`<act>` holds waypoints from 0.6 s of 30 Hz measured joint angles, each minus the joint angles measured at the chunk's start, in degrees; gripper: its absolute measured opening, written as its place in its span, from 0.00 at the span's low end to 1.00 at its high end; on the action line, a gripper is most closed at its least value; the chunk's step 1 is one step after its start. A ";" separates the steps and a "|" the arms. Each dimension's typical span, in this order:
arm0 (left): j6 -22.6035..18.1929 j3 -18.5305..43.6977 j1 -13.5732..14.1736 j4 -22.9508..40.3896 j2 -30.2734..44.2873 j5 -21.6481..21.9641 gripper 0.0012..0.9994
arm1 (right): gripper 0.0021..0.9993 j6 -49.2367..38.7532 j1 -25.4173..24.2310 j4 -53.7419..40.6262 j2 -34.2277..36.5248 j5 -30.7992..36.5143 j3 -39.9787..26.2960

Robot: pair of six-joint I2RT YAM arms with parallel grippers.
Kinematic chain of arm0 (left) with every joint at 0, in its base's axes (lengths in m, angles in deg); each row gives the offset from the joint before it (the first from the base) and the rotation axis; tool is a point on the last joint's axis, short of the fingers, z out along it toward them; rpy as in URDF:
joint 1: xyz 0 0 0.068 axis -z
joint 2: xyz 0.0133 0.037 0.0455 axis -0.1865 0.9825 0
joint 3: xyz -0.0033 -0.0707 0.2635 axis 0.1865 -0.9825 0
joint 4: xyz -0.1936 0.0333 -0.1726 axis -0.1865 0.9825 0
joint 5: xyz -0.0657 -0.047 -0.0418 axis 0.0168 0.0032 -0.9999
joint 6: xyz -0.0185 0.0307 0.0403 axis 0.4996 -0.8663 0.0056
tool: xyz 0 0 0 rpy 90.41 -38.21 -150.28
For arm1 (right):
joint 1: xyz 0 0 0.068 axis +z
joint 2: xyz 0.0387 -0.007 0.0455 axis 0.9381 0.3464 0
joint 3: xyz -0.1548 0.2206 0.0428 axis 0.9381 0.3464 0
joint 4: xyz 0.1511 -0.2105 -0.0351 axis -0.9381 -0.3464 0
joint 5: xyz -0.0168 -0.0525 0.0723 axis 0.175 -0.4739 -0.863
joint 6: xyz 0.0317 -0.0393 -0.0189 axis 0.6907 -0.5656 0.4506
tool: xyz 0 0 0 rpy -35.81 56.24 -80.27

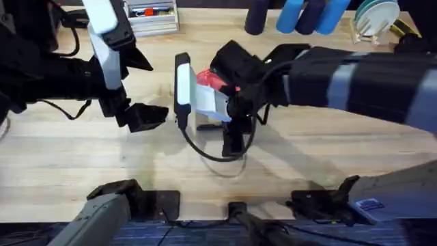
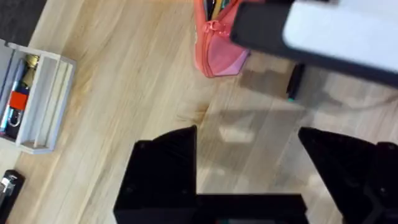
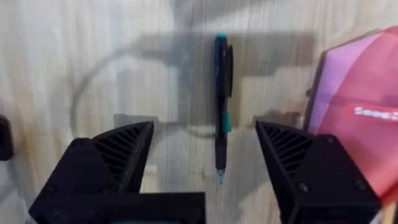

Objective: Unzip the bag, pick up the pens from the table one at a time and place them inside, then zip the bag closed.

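My right claw point(image 3: 205, 162) hangs spread wide over the table point(image 3: 93, 74), nothing between the fingers point(image 3: 118, 155), and the black pen point(image 3: 221, 106) lies straight down the gap on the wood, a teal band round its middle and a teal cap end. From above, that claw point(image 1: 233, 140) sits in the middle of the table, just near-side of the bag point(image 1: 208, 92), the pen's end sticking out to the left of it. Just to the pen's side the pink bag point(image 3: 348, 87) bulges in, with a label on its red side. My left claw point(image 2: 249, 168) is spread too, empty, fingers point(image 2: 165, 168) over bare planks. In the overhead view it point(image 1: 147, 116) hovers to the left of the bag, apart from it. Past my left fingers, the bag point(image 2: 217, 43) shows its zip open, with pen ends poking out of the mouth, and the dark pen point(image 2: 295, 82) lies just beside it on the table point(image 2: 124, 81). Off to the far left sits a grey tray point(image 2: 37, 99) with compartments, small items in it.
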 joint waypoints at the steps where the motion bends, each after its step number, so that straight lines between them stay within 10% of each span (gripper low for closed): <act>1: 0.00 0.00 0.00 0.09 0.00 0.00 0.99 | 1.00 0.00 0.00 0.06 0.83 0.55 0.00; 14: 0.00 0.00 0.00 0.66 0.00 0.00 0.99 | 0.99 0.00 0.00 0.14 2.51 2.21 -0.26; 18: 0.00 0.00 0.00 0.66 0.00 0.00 0.99 | 0.75 -0.03 -0.11 0.83 2.78 2.41 -0.37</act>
